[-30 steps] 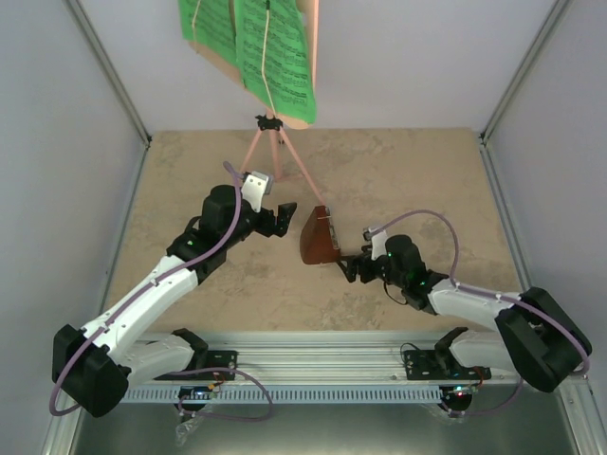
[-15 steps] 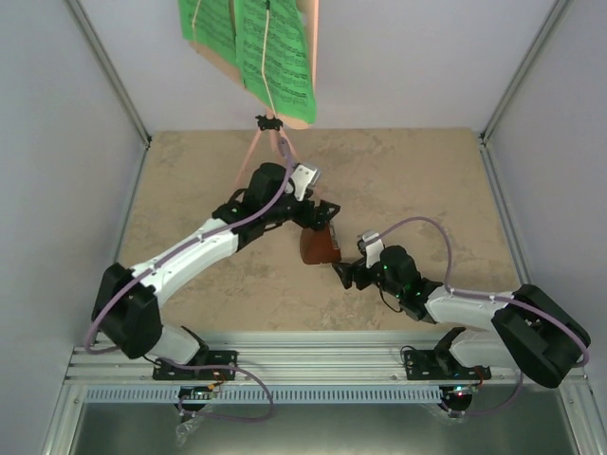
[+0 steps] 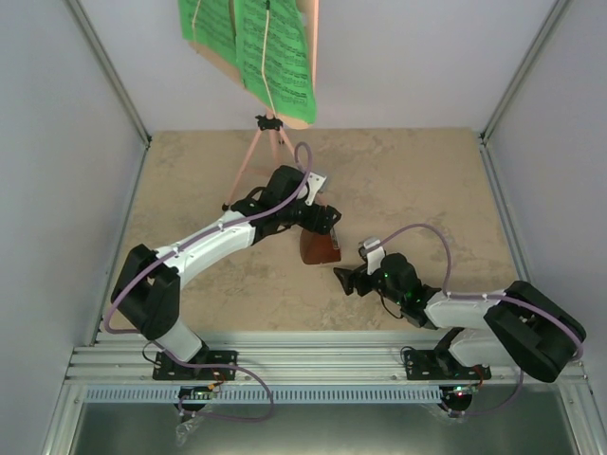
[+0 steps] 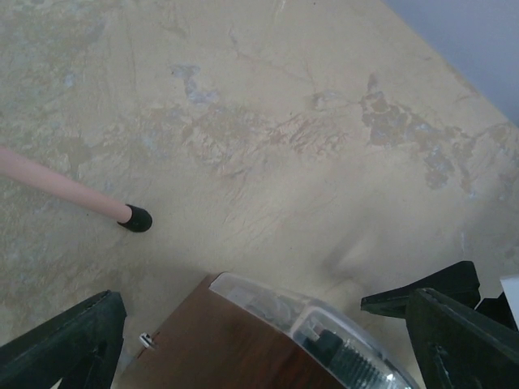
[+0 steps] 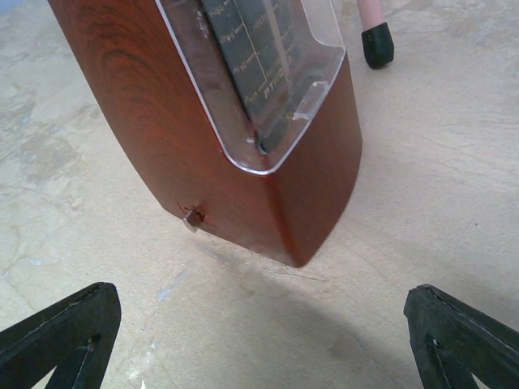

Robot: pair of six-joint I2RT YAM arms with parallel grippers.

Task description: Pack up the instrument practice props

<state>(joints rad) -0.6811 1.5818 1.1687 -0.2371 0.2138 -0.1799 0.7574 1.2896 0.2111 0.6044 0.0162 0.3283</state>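
Note:
The brown wooden metronome (image 3: 320, 248) stands mid-table, its clear front cover showing in the right wrist view (image 5: 203, 121). My left gripper (image 3: 325, 220) is open and hovers over its top, one finger on each side of it and neither touching; the metronome fills the bottom of the left wrist view (image 4: 243, 344). My right gripper (image 3: 347, 281) is open and empty, on the near right of the metronome, a short gap away. The pink music stand (image 3: 254, 156) stands at the back on tripod legs, with green sheet-music pages (image 3: 270, 57) on its desk.
One pink tripod leg with a black foot (image 4: 134, 217) lies just beyond the metronome; the foot also shows in the right wrist view (image 5: 377, 44). Grey walls enclose the beige table (image 3: 427, 180) on three sides. An aluminium rail (image 3: 313, 346) runs along the near edge.
My left arm has swung right and forward, from left of the metronome to over its top. My right gripper has drawn back slightly toward the near edge. The metronome has not moved.

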